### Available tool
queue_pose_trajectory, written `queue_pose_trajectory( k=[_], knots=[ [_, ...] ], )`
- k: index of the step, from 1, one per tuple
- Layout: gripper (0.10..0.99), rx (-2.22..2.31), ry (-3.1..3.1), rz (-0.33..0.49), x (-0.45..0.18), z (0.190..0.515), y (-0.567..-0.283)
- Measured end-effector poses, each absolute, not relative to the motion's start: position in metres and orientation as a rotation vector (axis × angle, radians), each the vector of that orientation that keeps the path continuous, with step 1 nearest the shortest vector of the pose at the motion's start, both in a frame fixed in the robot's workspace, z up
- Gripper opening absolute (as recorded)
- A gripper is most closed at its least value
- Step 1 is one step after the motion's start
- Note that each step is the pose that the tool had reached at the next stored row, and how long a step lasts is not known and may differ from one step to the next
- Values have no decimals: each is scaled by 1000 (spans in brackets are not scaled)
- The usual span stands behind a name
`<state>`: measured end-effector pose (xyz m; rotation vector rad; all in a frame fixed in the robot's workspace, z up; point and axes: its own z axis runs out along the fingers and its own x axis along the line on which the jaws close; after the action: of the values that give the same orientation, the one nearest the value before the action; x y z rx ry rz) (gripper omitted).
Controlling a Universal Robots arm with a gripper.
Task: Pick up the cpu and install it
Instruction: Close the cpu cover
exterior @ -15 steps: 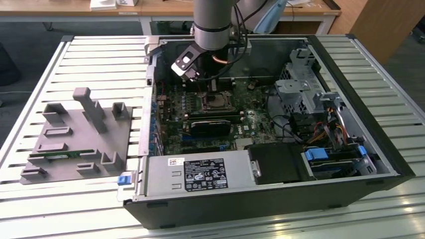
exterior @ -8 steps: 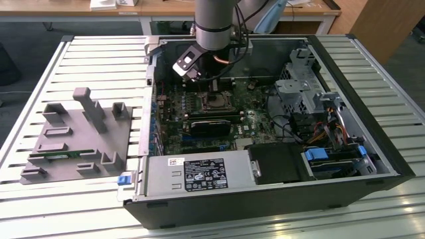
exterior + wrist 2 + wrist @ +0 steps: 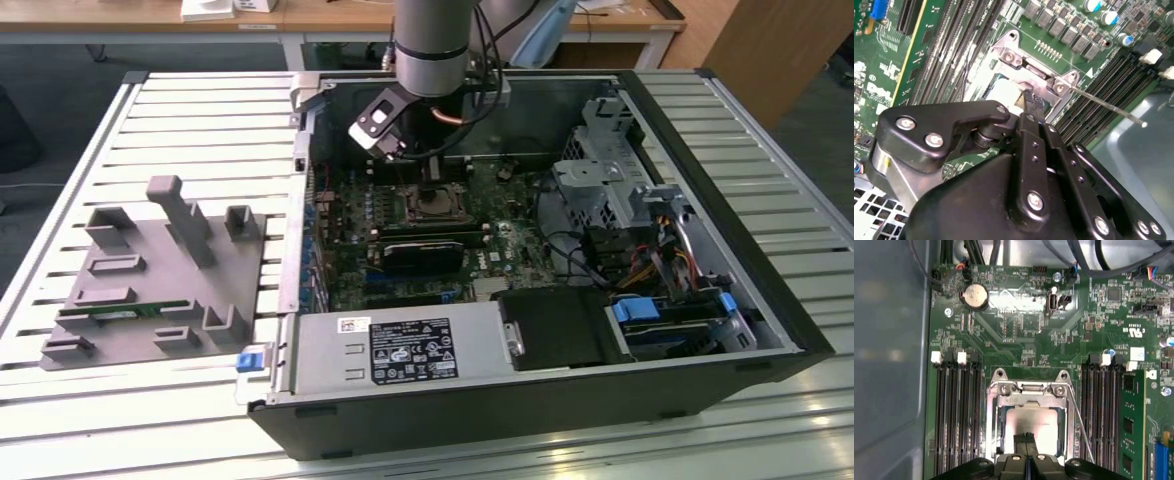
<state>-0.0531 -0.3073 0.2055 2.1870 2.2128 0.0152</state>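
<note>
In the exterior view, I saw the arm [image 3: 430, 50] reach down into the open computer case [image 3: 787, 330]. Its gripper [image 3: 430, 185] hung right over the socket frame [image 3: 434, 205] on the green board [image 3: 360, 270]. A black block [image 3: 424, 252] sat just beside the socket frame, on the side nearer the camera. A gray tray [image 3: 134, 300] lay well apart from the socket frame, outside the case, toward the exterior view's left. From there I could not tell how the jaws stood. In the second wrist view, the gripper [image 3: 1031, 97] had its black fingers [image 3: 1030, 114] squeezed together. Their tips were at the edge of the cpu [image 3: 1003, 92], a pale silver square that lay flat inside the socket frame [image 3: 1024, 62]. I could not tell if the tips touched it. A thin metal rod [image 3: 1104, 105] stuck out from one corner of the socket frame, and long dark slots [image 3: 954, 45] ran along beside it. In the first wrist view, the cpu [image 3: 1036, 420] lay inside the socket frame [image 3: 1029, 388] with shiny metal all round it. The gripper [image 3: 1025, 436] had its tips clenched on each other, right over the cpu's near edge. Long dark slots [image 3: 956, 410] stood on both sides of the socket frame. A green memory stick [image 3: 1131, 420] stood past one row of them. A round silver battery [image 3: 976, 296] sat farther off across the board.
</note>
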Motion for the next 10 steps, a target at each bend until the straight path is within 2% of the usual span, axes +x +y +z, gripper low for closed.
queue_pose_trajectory(
  k=[10],
  knots=[
    [106,2187,2213,15,-42,205,-307]
  ],
)
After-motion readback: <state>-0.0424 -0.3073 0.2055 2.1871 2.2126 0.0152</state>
